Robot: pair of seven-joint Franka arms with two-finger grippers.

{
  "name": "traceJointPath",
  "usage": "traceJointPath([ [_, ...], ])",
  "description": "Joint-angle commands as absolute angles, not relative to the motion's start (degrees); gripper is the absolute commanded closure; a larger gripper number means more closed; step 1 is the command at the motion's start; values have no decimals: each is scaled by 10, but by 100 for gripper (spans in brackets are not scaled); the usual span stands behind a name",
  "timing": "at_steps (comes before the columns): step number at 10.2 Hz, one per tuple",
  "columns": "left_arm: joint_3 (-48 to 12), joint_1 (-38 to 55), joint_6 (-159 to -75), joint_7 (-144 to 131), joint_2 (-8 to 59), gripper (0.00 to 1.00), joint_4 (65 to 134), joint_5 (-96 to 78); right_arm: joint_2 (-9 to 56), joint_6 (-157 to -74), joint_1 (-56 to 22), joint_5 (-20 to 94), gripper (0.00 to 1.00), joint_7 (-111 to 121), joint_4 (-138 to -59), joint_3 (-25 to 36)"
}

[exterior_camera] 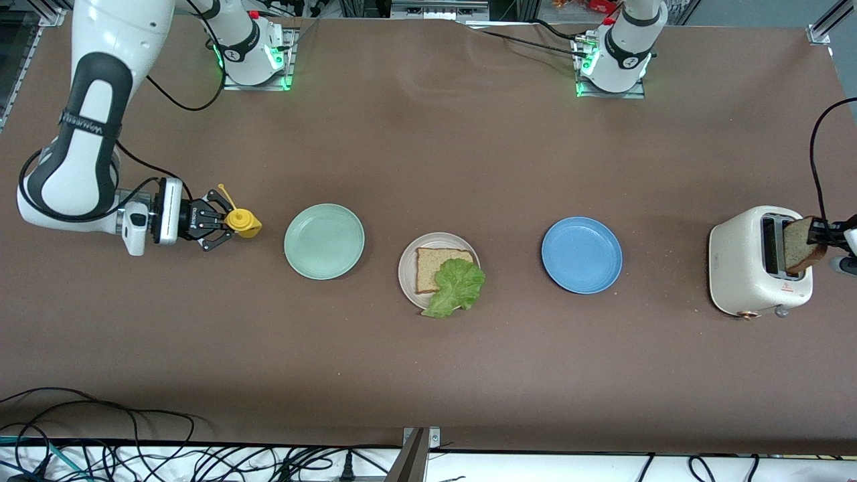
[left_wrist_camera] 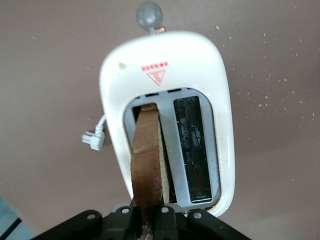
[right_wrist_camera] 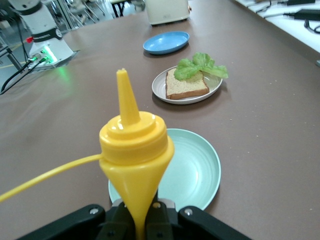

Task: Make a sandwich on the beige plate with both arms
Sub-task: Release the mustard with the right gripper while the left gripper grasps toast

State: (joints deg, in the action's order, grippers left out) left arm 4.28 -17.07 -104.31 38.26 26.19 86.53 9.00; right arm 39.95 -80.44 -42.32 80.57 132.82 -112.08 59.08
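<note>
Right gripper [exterior_camera: 224, 226]: clamped on the yellow bottle [exterior_camera: 244, 223], beside the green plate [exterior_camera: 324, 241].
Beige plate [exterior_camera: 408, 274]: bread [exterior_camera: 438, 266] and lettuce [exterior_camera: 458, 286] are laid here.
Left gripper [exterior_camera: 818, 232]: second slice [exterior_camera: 802, 245] is pinched over the toaster [exterior_camera: 743, 268].
Risk: slice could be snagged in the slot.

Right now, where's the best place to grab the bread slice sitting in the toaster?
Pinch the bread slice by its exposed top crust, coming straight down from above: it stands on edge in the toaster slot, faces partly hidden inside. The left gripper already grips it that way.
</note>
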Motion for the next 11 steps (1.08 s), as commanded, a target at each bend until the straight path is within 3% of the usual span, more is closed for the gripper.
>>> traceJointPath([
  [1, 39, -168, -1026, 416, 259, 100, 832, 107, 409, -788, -285, 830, 100, 1419, -1114, 452],
  [3, 39, -148, -981, 417, 258, 100, 800, 100, 419, -791, -226, 835, 100, 1464, -1108, 389],
  [7, 40, -115, -889, 409, 258, 100, 754, 45, 446, -793, -224, 839, 97, 1506, -1092, 389],
  [10, 40, -83, -855, 375, 258, 100, 750, -15, 461, -793, -219, 840, 90, 1512, -1085, 388],
  [11, 40, -70, -848, 371, 258, 100, 751, -30, 463, -791, -219, 845, 77, 1512, -1085, 388],
])
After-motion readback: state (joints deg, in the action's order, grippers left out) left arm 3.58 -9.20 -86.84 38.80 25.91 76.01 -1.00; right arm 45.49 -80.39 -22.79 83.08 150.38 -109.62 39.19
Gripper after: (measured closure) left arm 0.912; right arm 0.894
